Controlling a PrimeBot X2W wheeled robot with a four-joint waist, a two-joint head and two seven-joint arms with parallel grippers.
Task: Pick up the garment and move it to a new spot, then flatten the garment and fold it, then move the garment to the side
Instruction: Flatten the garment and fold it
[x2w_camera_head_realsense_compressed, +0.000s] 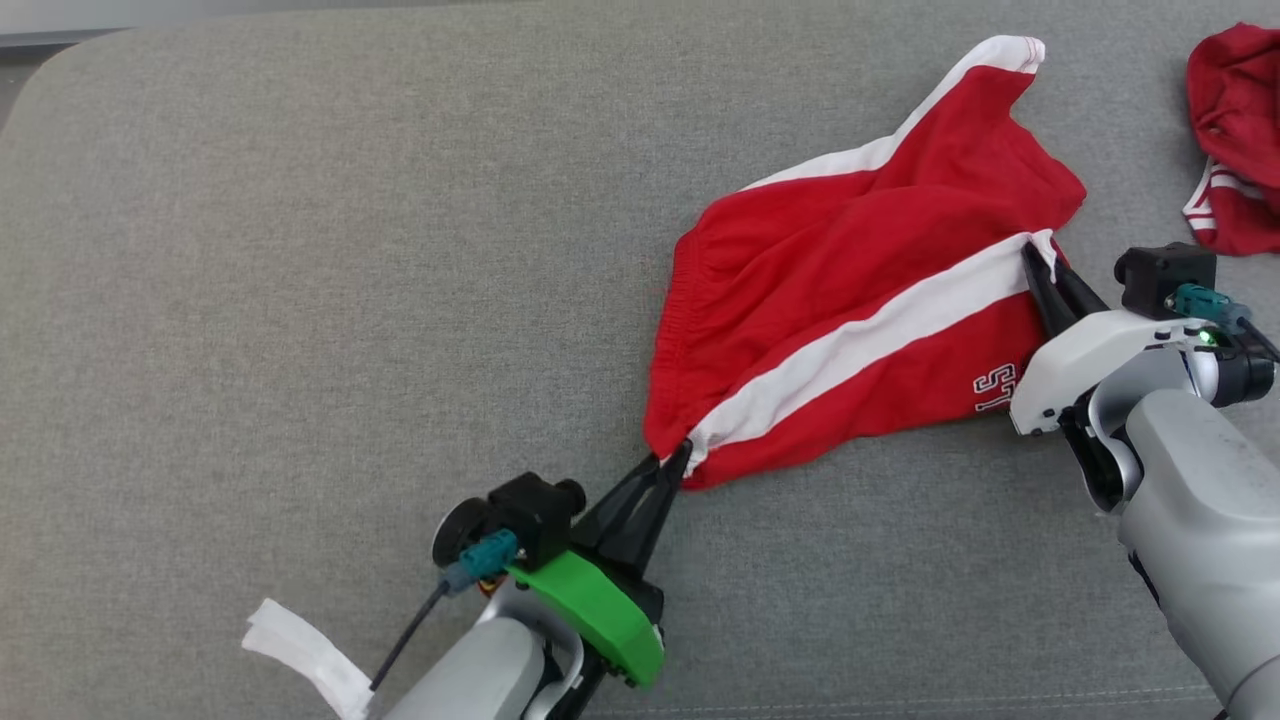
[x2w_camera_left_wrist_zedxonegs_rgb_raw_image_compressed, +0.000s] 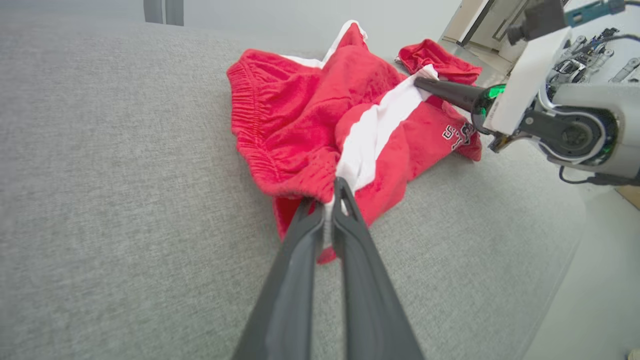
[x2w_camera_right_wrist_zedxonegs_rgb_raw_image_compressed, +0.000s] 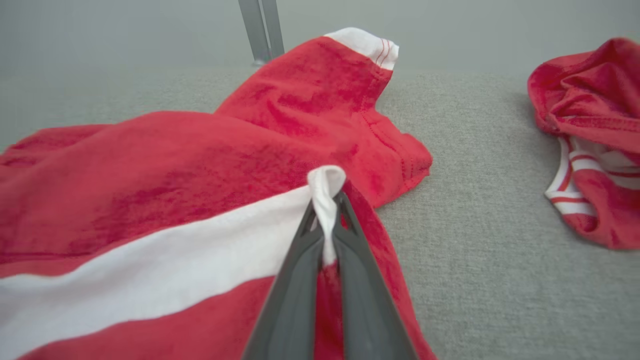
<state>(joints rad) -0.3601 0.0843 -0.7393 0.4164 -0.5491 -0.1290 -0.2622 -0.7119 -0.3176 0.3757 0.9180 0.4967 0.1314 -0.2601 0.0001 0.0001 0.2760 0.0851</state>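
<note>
On the grey cushion (x2w_camera_head_realsense_compressed: 300, 300), right of centre, the red garment (x2w_camera_head_realsense_compressed: 860, 300) with its white stripe is lying crumpled and only partly spread. The left gripper (x2w_camera_head_realsense_compressed: 672, 462) is gripping the near-left corner, where the gathered waistband meets the stripe, with its fingers closed tight on the cloth. The right gripper (x2w_camera_head_realsense_compressed: 1035, 262) is pinching a white fold at the stripe's right end, likewise closed on fabric.

Judgement: the flattening step is in hand. The 2 arms should be lifting the garment together, up off the cushion, so that the held edge is tautening without either pinch slipping.

The garment is running from the left pincer rightward and away to the right pincer, with its bulk lying on the far side of that line. 1 other red garment (x2w_camera_head_realsense_compressed: 1235, 140) is lying at the far right, well apart.
</note>
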